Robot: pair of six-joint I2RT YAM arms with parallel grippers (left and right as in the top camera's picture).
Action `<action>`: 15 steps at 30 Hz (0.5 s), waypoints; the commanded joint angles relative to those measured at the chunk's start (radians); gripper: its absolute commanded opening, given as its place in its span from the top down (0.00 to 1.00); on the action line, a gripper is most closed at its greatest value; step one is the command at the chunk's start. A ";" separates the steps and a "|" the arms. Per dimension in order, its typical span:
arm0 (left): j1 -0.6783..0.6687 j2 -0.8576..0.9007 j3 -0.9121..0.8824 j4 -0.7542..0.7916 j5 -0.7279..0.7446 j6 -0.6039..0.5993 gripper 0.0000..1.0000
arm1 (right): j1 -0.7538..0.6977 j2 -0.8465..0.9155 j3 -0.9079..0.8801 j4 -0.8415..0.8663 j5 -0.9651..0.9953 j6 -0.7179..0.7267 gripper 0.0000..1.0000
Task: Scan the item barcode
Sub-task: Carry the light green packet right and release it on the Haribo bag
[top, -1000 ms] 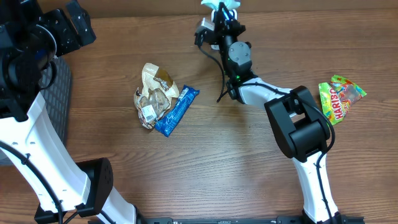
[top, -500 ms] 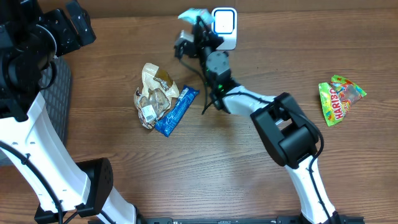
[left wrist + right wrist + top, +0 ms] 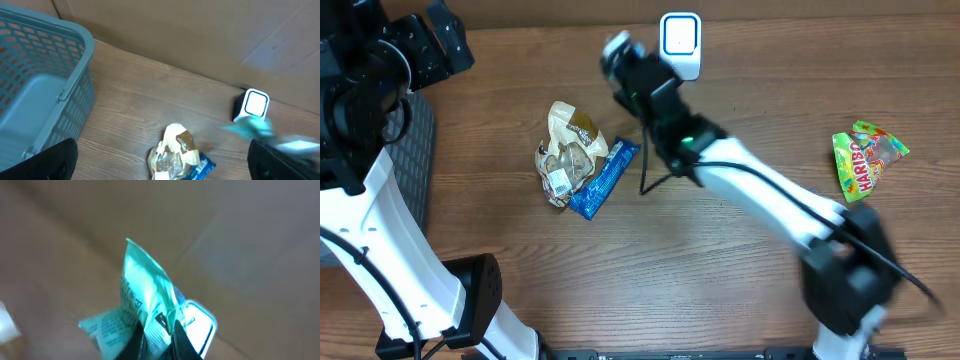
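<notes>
Soft, even light; motion blur smears the right arm and teal packet.

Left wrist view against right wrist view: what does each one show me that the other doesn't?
Only the left wrist view: the grey-blue basket, the tan snack bag and the blue wrapper. Only the right wrist view: the right claw pinching the teal packet at its lower edge. Both: the teal packet, blurred in the left wrist view, and the white scanner.

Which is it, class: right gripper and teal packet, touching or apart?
Touching. The right wrist view shows the right gripper pinched shut on the teal packet at its lower edge.
</notes>
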 commanded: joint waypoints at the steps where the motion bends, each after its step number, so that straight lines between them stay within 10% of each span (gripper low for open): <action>1: 0.005 0.007 0.003 0.002 -0.012 -0.006 0.00 | -0.074 -0.253 0.018 -0.199 -0.021 0.433 0.96; 8: 0.005 0.007 0.003 0.002 -0.012 -0.006 0.00 | -0.610 -0.501 0.013 -0.930 -0.167 0.937 0.96; 15: 0.005 0.007 0.003 0.002 -0.012 -0.006 0.00 | -0.985 -0.332 -0.065 -0.969 -0.403 0.949 0.96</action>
